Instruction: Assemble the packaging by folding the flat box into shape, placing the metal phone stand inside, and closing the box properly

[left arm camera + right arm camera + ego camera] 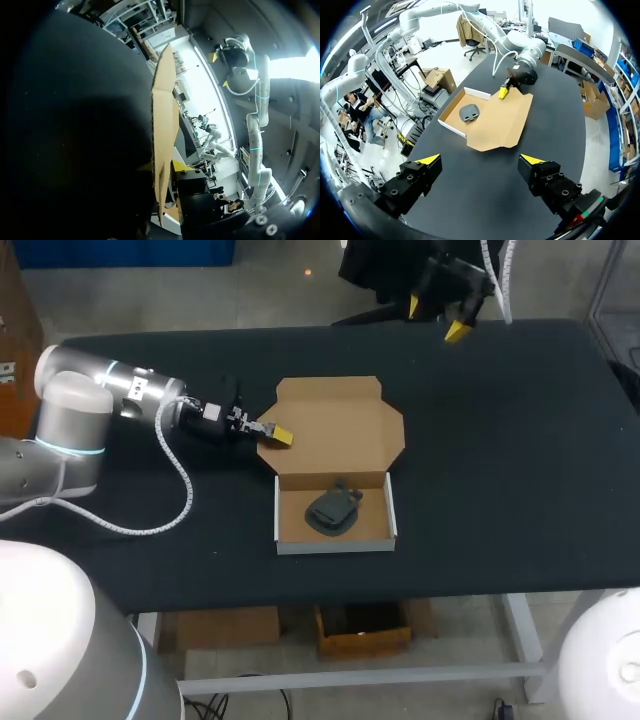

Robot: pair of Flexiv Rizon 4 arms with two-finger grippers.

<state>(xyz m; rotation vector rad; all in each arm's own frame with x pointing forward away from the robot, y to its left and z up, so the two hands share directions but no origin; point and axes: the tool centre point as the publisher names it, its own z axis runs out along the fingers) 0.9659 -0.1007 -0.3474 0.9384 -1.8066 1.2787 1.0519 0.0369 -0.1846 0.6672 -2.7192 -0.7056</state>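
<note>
Left gripper (277, 433) straddles the open lid's (340, 425) left edge; right gripper (435, 319) hangs spread above the table's (500, 440) far edge. Box (335, 546) lies mid-table, long axis near-to-far, lid on the far side, stand (333, 510) in its near half.

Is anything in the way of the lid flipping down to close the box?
Nothing visible blocks it. The lid lies open and flat beyond the tray, bare except for the left gripper straddling its edge. The phone stand lies low inside the tray, and the right gripper hangs well away.
</note>
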